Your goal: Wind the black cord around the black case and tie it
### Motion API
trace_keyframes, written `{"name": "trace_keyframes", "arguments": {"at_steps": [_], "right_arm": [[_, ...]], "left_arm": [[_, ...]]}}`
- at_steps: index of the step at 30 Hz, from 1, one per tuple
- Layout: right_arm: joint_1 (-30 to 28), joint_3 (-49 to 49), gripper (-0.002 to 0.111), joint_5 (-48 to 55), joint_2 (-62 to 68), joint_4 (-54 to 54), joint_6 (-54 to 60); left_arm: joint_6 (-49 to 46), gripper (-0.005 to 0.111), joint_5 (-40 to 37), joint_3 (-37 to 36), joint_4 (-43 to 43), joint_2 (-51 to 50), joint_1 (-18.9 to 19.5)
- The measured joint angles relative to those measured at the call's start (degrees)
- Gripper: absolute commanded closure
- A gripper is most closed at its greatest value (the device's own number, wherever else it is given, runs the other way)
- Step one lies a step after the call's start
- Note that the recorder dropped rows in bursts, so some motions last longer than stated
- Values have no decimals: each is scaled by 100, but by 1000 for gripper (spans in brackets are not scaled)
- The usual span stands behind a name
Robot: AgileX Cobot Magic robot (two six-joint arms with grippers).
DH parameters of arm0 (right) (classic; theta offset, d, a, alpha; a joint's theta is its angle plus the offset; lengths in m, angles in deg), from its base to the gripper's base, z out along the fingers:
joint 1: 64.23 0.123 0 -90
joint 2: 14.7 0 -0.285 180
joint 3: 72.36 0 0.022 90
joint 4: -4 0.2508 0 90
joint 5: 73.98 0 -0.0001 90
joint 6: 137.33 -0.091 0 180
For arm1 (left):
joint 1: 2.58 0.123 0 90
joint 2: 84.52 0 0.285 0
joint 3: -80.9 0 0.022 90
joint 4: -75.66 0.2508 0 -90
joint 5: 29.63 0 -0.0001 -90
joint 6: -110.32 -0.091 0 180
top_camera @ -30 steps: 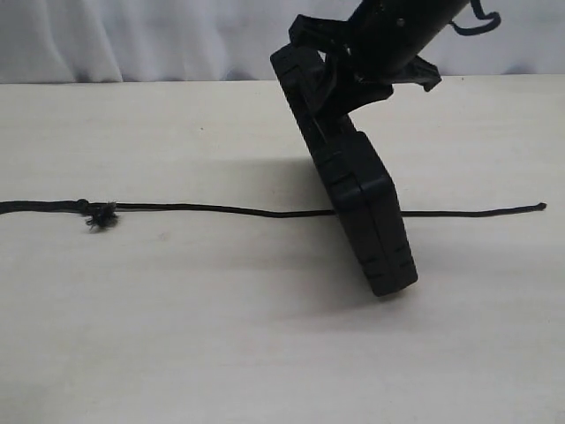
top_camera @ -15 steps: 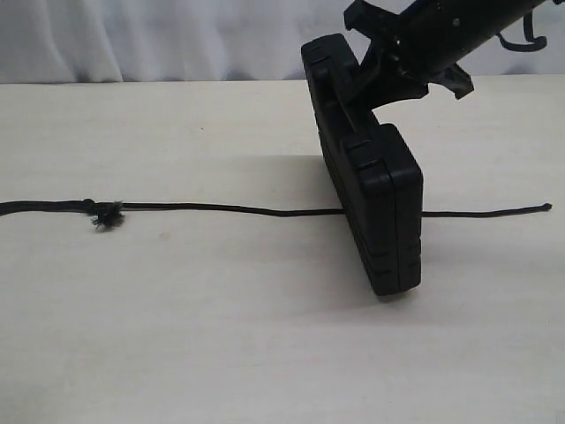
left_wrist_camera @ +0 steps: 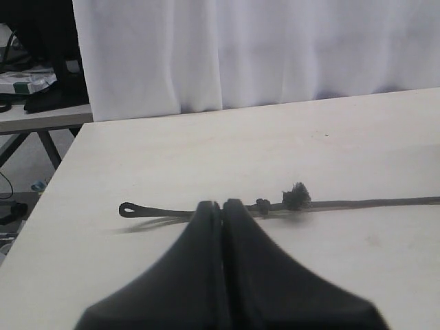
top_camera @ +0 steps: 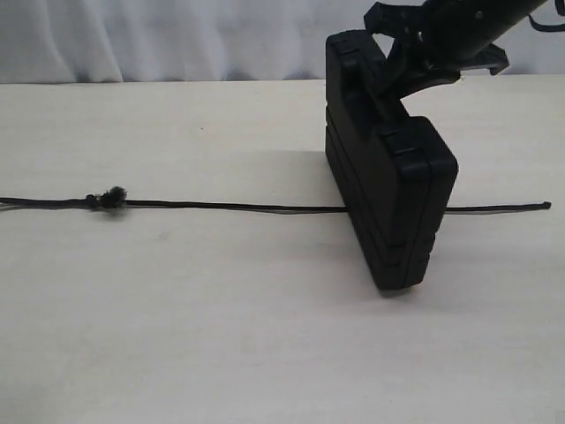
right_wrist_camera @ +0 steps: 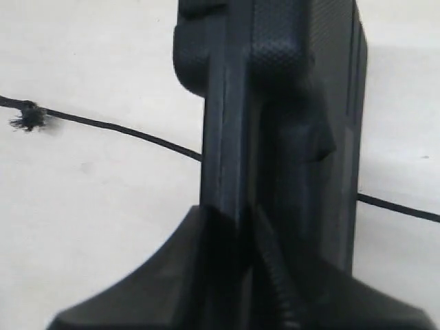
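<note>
Here the black case (top_camera: 388,194) stands on one narrow edge a little right of centre in the exterior view. It is a flat block of moulded matte plastic with stepped ribs and a seam along its side. The right end effector (top_camera: 402,75), reaching in from the upper right corner, is clamped on the case's upper end, its fingers closed on the handle in the narrow side. In the right wrist view the plastic shows a fine pebbled grain.

The black cord (top_camera: 229,206), thin and braided, runs in a nearly straight line across the pale, smooth table (top_camera: 221,336) from the left edge to a free tip at the far right, and is hidden where it meets the foot of the case. A small knot with a frayed tuft (top_camera: 109,198) sits on it at the left.

The left end effector (left_wrist_camera: 223,206) has its smooth dark fingers pressed together clear of the cord. Beyond them a small loop (left_wrist_camera: 127,209) hangs above its own shadow. A white pleated curtain (top_camera: 132,40) fills the top of the exterior view.
</note>
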Motion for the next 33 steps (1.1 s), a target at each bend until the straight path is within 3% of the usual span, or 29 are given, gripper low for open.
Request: {"name": "trace_keyframes", "arguments": {"at_steps": [4, 12, 33], "right_arm": [[0, 23, 102, -116, -34, -396, -4], [0, 35, 74, -193, -46, -664, 167], [0, 57, 74, -141, -56, -635, 171]], "left_arm": [[0, 107, 0, 0, 0, 0, 0], [0, 107, 0, 0, 0, 0, 0], [0, 107, 0, 0, 0, 0, 0]]}}
